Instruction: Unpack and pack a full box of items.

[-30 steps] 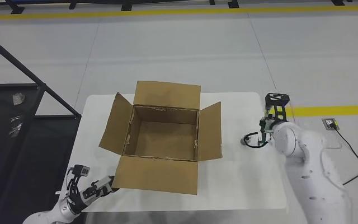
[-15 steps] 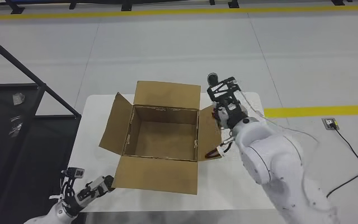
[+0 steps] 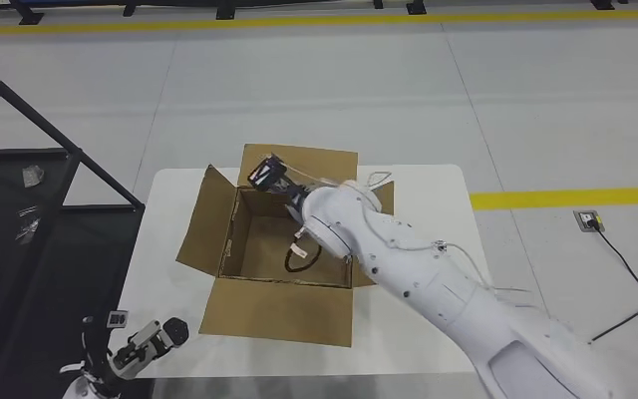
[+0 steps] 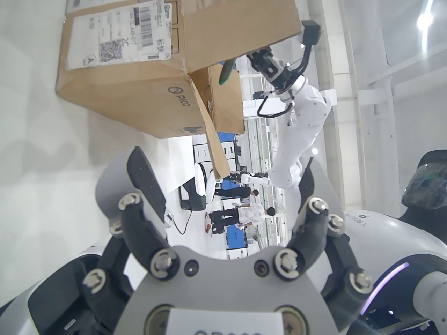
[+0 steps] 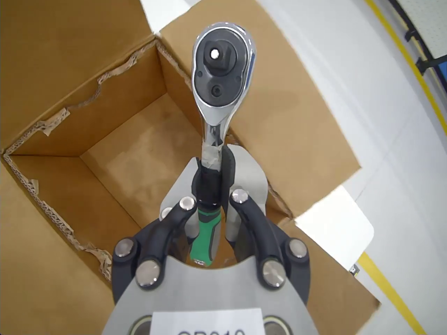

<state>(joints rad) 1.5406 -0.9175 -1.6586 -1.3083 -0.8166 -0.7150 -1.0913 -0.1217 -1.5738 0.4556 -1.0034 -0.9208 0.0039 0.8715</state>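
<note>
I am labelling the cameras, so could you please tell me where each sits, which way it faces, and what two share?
Top view: above the robot's arms, looking down at the table and open box; the right arm crosses it.
Left wrist view: low beside the table, looking up past the open left gripper at the box's outer wall.
Right wrist view: above the box, looking down into it past the right gripper, shut on a ratchet wrench.
Shared: both wrist views show the wrench.

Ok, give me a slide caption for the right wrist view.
Right tool shut on a green-handled ratchet wrench, held over the open cardboard box.
</note>
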